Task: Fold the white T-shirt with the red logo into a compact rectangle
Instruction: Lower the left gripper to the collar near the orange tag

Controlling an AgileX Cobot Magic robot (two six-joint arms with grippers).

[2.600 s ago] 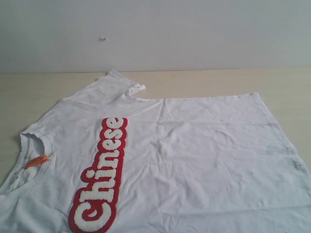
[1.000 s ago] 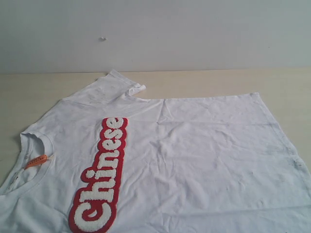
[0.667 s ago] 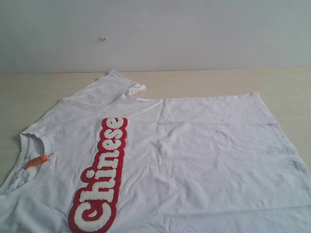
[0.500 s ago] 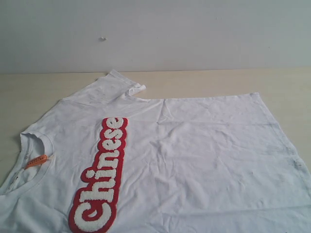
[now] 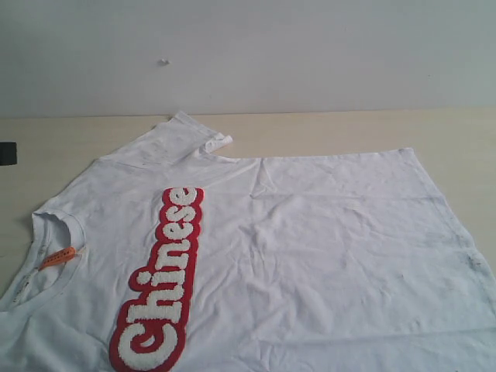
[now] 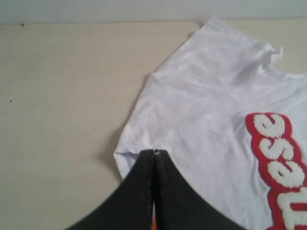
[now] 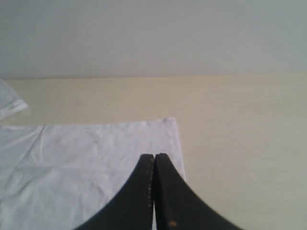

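White cotton short-sleeved T-shirt (image 5: 310, 256) lies spread flat on the pale wooden bench (image 5: 333, 132), its long red "Chinese" logo patch (image 5: 159, 283) facing up. Left pincer (image 6: 154, 154) hangs over its shoulder edge, right pincer (image 7: 154, 157) over a hem corner, both closed and empty.

White T-shirt (image 5: 310, 256): near side and collar run off the exterior view.
Red logo (image 6: 280, 163): clipped in the left wrist view; I read only "ese".
Orange tag (image 5: 58, 257): print too small to read.
Dark object (image 5: 7, 153): clipped at the picture's edge; unidentifiable.
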